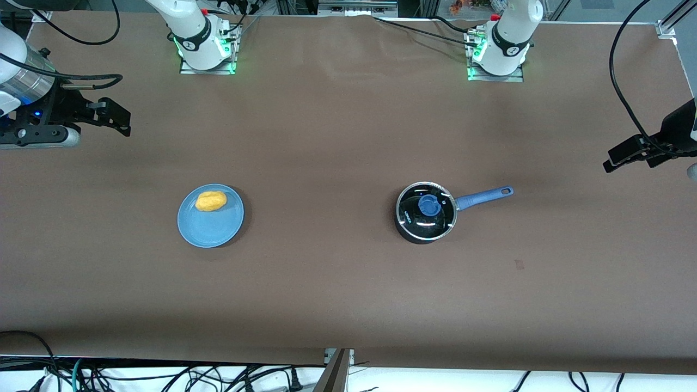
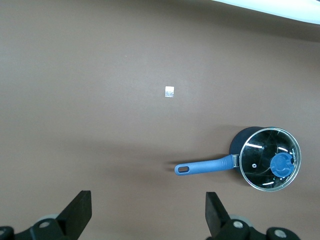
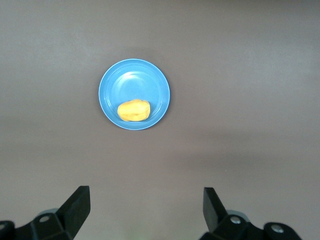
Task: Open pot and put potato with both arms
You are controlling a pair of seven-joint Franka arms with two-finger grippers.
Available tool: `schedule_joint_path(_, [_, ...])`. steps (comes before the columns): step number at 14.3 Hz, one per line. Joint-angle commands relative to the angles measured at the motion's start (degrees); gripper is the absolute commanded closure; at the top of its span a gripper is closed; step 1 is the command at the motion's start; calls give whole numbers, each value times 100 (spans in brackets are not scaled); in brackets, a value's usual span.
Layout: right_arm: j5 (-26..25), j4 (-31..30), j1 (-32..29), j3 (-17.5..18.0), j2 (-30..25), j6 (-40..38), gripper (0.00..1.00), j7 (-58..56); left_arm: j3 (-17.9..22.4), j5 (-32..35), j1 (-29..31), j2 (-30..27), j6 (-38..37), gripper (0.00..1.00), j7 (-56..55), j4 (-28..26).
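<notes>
While the pot (image 1: 426, 212) sits right of the frame's centre on the brown counter (image 1: 337, 283), glass lid (image 1: 426, 208) on it and blue handle pointing toward my left arm's end, the potato (image 1: 211, 201) lies on a blue plate (image 1: 210, 224) at centre left. My left gripper (image 1: 626, 155) hangs at the right edge, my right gripper (image 1: 111, 116) at upper left, both with jaws spread wide and holding nothing.

We see a glossy glass lid (image 1: 426, 211) on the black pot (image 1: 414, 235), a smooth blue plate (image 1: 211, 223) and a matt brown table (image 1: 337, 136).
</notes>
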Motion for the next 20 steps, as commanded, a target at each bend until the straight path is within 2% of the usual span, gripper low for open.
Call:
schedule_joint_path(1, [-26,-33,-77,71,-46,-44,0,14,24,41,-72,101,-102,0,-150,166])
schedule_joint_path(3, [-26,-33,-77,71,-54,-44,0,14,-115,49,-81,171,-84,0,-482,166])
schedule_joint_path(6, [-35,-33,-77,71,-46,-44,0,14,-563,566,-81,285,-75,0,-1360,174])
schedule_joint_path(8, [-35,-33,-77,71,-46,-44,0,14,-757,673,-81,365,-67,0,-1713,174])
schedule_joint_path(13, [-35,-33,-86,62,-46,-44,0,14,-872,674,-238,400,-66,0,-2293,174])
schedule_joint_path(20, [-35,-33,-86,62,-46,-35,0,14,-1338,674,-230,400,13,0,-3014,166])
